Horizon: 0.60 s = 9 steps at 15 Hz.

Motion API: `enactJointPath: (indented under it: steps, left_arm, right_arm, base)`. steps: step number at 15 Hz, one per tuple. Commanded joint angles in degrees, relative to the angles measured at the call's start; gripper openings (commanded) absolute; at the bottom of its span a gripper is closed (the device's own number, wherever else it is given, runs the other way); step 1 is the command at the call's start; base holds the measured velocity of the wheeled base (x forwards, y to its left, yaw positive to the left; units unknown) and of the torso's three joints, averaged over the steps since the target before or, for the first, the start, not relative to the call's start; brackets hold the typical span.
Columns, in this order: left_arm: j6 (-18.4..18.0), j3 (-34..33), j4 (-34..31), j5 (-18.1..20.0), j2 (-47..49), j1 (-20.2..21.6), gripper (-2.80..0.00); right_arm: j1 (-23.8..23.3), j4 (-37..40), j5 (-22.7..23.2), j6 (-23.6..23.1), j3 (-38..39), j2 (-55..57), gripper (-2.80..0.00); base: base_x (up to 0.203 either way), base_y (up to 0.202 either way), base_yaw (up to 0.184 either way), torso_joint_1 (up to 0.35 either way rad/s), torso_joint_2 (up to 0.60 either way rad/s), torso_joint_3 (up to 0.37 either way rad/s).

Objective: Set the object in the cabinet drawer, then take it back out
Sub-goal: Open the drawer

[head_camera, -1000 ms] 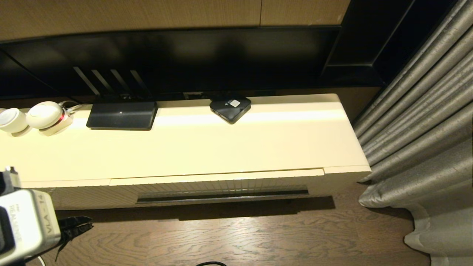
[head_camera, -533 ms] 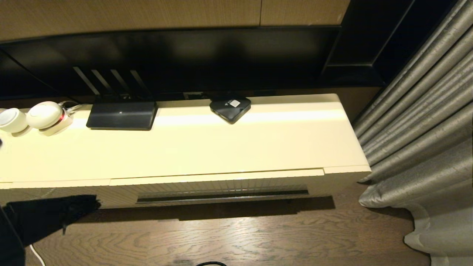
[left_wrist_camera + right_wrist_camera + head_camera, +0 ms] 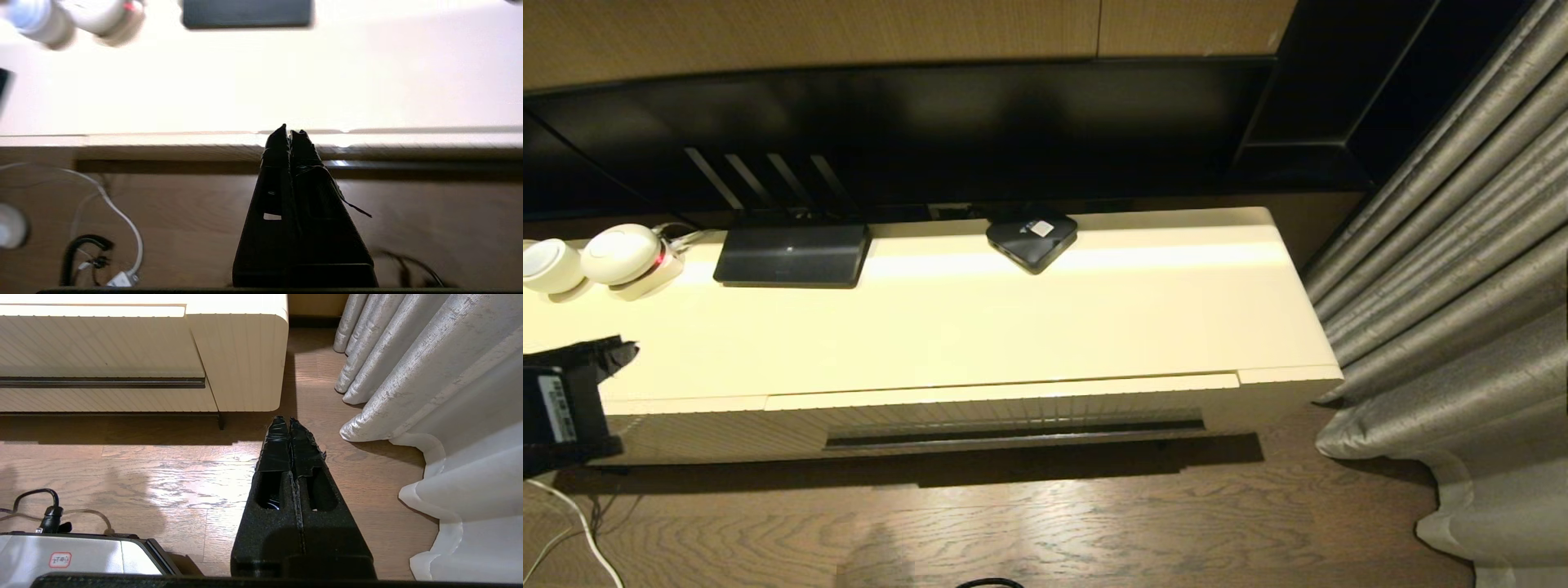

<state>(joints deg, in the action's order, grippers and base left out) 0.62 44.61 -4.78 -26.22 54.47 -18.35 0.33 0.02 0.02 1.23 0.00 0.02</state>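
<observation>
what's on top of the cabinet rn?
On the cabinet: two white round devices, a black router, a small black box. No bottle visible; the shut drawer hides its inside.

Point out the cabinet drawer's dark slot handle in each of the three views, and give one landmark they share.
Head view: dark slot handle runs low across the centre, under the ribbed drawer front.
Left wrist view: the dark band behind the shut left gripper.
Right wrist view: upper left, far from the right gripper.
Shared landmark: the ribbed drawer front.

The head view looks down on the cabinet; both wrist views look down on it too, from nearer.
</observation>
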Motion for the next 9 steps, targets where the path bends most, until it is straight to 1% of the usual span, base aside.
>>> enactJointPath:
  steps: [1, 2, 3, 5, 6, 7, 8, 9]
  left_arm:
    - [-1.5, -4.4, 6.8, -2.5, -0.8, 2.8, -2.8]
    - [-2.1, -5.6, 8.0, -2.3, -1.1, 5.1, -2.8]
    - [-2.6, -6.7, 8.8, -1.7, -1.4, 8.4, -2.8]
    - [-3.2, -7.8, 9.1, 3.1, -2.4, 15.8, -2.8]
    - [-3.9, -8.5, 9.1, 9.7, -3.7, 19.3, -2.8]
    - [-5.3, -9.3, 9.0, 17.4, -4.9, 22.9, -2.8]
    - [-7.6, -10.4, 8.9, 25.3, -6.3, 25.4, -2.8]
    - [-9.4, -11.4, 8.8, 32.1, -7.7, 26.6, -2.8]
  right_arm:
    - [0.0, 0.0, 0.0, 0.0, 0.1, 0.1, -2.8]
    - [0.0, 0.0, 0.1, 0.0, 0.0, 0.1, -2.8]
    - [0.0, 0.0, 0.1, 0.0, 0.0, 0.1, -2.8]
    - [0.0, 0.0, 0.0, 0.0, 0.0, 0.1, -2.8]
    - [0.0, 0.0, 0.1, 0.0, 0.0, 0.1, -2.8]
    - [0.0, 0.0, 0.1, 0.0, 0.0, 0.1, -2.8]
    - [0.0, 0.0, 0.1, 0.0, 0.0, 0.1, -2.8]
    - [0.0, 0.0, 0.1, 0.0, 0.0, 0.1, -2.8]
  base:
    - [0.0, 0.0, 0.0, 0.0, 0.0, 0.0]
    - [0.0, 0.0, 0.0, 0.0, 0.0, 0.0]
    - [0.0, 0.0, 0.0, 0.0, 0.0, 0.0]
    - [0.0, 0.0, 0.0, 0.0, 0.0, 0.0]
    - [0.0, 0.0, 0.0, 0.0, 0.0, 0.0]
    - [0.0, 0.0, 0.0, 0.0, 0.0, 0.0]
    - [0.0, 0.0, 0.0, 0.0, 0.0, 0.0]
    - [0.0, 0.0, 0.0, 0.0, 0.0, 0.0]
